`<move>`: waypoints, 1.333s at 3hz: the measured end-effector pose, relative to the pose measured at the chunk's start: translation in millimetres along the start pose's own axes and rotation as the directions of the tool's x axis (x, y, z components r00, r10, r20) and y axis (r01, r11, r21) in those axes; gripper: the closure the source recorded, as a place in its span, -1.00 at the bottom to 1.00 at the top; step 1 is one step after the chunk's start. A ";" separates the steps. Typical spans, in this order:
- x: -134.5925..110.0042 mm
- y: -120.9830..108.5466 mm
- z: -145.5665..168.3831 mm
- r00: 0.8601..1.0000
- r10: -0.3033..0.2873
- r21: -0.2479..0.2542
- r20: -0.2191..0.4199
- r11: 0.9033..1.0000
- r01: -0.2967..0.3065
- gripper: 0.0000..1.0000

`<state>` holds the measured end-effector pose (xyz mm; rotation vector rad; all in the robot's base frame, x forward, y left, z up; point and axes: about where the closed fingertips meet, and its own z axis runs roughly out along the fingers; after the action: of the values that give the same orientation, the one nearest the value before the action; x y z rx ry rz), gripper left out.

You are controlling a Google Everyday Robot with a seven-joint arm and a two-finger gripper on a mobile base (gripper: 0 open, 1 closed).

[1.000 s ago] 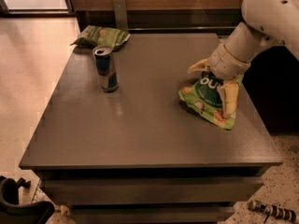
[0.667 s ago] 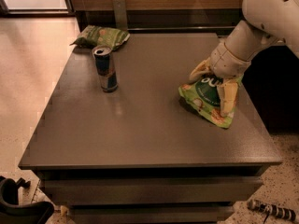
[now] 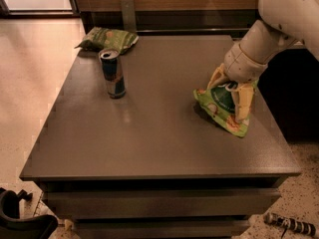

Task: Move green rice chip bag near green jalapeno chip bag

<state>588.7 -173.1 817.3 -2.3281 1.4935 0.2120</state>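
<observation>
The hand (image 3: pixel 230 96) is down over the right side of the table (image 3: pixel 149 138), well to the right of the blue drink can (image 3: pixel 113 73). Its two yellowish fingers (image 3: pixel 242 101) straddle the top of the green rice chip bag (image 3: pixel 219 107) and look closed on it, the bag tilted with a shadow under its can-side edge. The green jalapeno chip bag (image 3: pixel 107 38) lies just behind the can, at the table's far edge, well apart from the rice bag.

Two bags (image 3: pixel 215 105) (image 3: pixel 107 38), one can (image 3: pixel 113 73), hand (image 3: pixel 228 101) on one
</observation>
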 end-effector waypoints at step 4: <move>-9.5 -45.0 -62.3 0.989 -0.054 0.079 -0.137 0.995 0.065 1.00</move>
<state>620.8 -172.0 887.7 -2.3570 1.4626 -0.0232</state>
